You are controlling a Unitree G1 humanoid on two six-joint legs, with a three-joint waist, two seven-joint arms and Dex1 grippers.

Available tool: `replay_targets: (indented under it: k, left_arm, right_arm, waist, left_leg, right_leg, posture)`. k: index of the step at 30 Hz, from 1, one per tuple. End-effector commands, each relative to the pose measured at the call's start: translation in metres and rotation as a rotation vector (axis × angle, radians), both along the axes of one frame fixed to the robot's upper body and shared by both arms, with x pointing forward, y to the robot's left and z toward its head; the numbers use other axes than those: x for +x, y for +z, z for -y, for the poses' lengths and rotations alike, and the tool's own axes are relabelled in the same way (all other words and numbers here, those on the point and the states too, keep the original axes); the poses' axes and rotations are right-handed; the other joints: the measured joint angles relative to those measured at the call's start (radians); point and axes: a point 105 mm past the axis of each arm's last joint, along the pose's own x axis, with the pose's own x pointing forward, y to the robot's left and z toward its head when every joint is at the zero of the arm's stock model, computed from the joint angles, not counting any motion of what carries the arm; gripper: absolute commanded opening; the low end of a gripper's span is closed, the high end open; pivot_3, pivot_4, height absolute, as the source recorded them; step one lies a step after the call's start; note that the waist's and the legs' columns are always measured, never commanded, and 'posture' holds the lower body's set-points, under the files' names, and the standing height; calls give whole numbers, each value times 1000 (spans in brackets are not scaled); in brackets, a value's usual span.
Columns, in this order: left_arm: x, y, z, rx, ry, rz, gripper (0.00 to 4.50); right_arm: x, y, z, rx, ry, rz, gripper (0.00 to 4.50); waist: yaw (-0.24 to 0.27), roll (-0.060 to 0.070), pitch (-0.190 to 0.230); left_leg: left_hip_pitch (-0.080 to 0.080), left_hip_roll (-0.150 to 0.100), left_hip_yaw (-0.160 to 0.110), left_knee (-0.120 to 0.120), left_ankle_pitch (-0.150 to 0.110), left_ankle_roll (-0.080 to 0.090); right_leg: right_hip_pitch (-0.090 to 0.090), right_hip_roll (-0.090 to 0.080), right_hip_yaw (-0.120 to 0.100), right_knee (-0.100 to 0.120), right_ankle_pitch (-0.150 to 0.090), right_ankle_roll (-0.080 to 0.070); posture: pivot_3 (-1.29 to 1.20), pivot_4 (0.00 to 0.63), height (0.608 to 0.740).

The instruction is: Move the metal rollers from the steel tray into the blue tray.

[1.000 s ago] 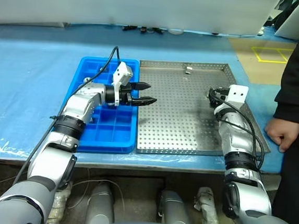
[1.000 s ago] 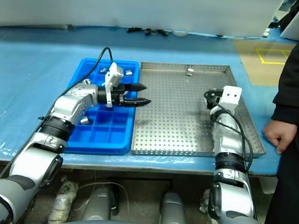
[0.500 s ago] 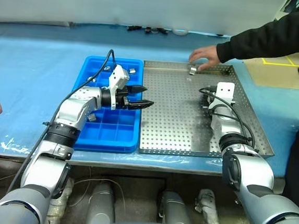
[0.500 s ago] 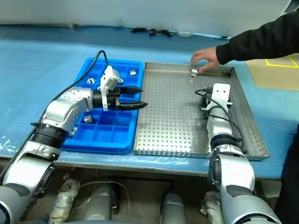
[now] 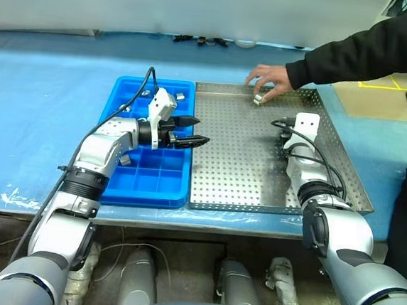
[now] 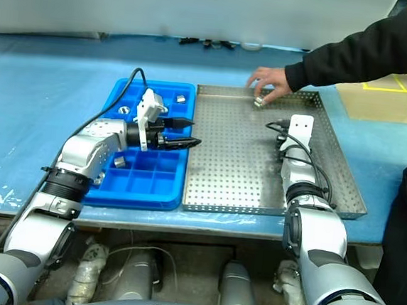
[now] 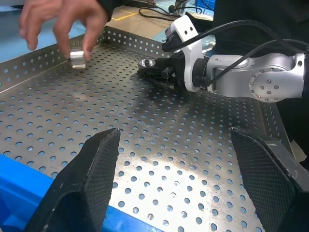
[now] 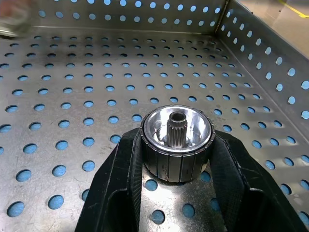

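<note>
1. Bench [image 5: 43, 110] had a blue cover, w/ blue tray [image 5: 144, 183] at left and steel tray [image 5: 237, 170] touching it on the right.
2. Left gripper [image 5: 194, 132] hung level over the seam betw. the trays, fingers [image 7: 87, 183] apart, nothing betw. them.
3. Right gripper [image 8: 176, 159] was low over the steel tray's right half, fingers clamped on a roller [image 8: 176, 141], centre hole facing up.
4. Rollers sat in blue tray cells: two near-left [image 6: 118, 163], two far [image 6: 124, 109], [image 6: 180, 98].
5. At the steel tray's far rim a person's hand [image 5: 267, 78] pinched another roller [image 5: 257, 99].
</note>
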Motion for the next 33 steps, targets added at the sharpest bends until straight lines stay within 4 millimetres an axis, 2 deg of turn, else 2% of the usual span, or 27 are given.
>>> replay_targets:
  k: [1,6,9,12,18,21,25,28,33]
  left_arm:
    - [-1,15,0,-20,-11,52,3830]
    - [-2,19,-7,-28,-11,52,3830]
    - [-2,20,-15,-21,0,52,3830]
    - [0,21,-21,-11,19,55,3830]
    - [-1,21,-33,-9,42,51,3830]
    - [-2,19,-33,-9,43,45,3830]
    - [-2,20,-37,-12,49,38,3830]
    - [-3,20,-45,-9,69,42,3830]
    - [-8,22,-66,2,131,61,3830]
  right_arm:
    - [8,33,-5,30,27,128,1745]
    - [7,61,-16,69,123,250,1745]
    - [-9,70,-21,63,202,280,1745]
    - [-32,62,-19,58,235,228,1745]
    - [-94,33,-16,56,293,64,1745]
    - [-109,35,-27,74,354,47,1745]
    - [-118,65,-68,148,563,119,1745]
    - [-126,93,-110,220,793,181,1745]
    - [-125,105,-154,252,1002,176,1745]
  waist:
    - [0,0,0]
    - [0,1,0]
    - [3,0,0]
    - [18,1,0]
    - [31,1,0]
    - [23,1,1]
    - [17,1,1]
    - [17,1,1]
    - [25,1,1]
  left_leg:
    - [0,0,0,0,0,0]
    - [-1,0,1,-1,0,0]
    - [-1,0,1,-2,0,0]
    - [-1,0,0,-4,0,0]
    - [0,0,0,-8,0,-1]
    - [2,-1,1,-9,1,-2]
    - [7,0,1,-15,4,-7]
    - [12,-1,1,-23,6,-10]
    - [12,0,0,-25,7,-12]
  right_leg:
    - [0,0,0,0,0,0]
    - [-1,0,0,0,0,0]
    - [-1,1,0,-1,0,0]
    - [0,1,0,-2,0,0]
    - [0,0,0,-6,0,0]
    - [0,0,0,-7,0,1]
    - [-1,0,2,-7,2,3]
    - [-1,2,3,-7,2,3]
    - [-2,3,3,-8,1,1]
  posture:
    - [-223,150,740]
    - [-220,150,740]
    - [-213,150,740]
    - [-207,150,740]
    - [-205,150,740]
    - [-210,150,740]
    - [-199,150,740]
    - [-178,150,740]
    - [-115,150,740]
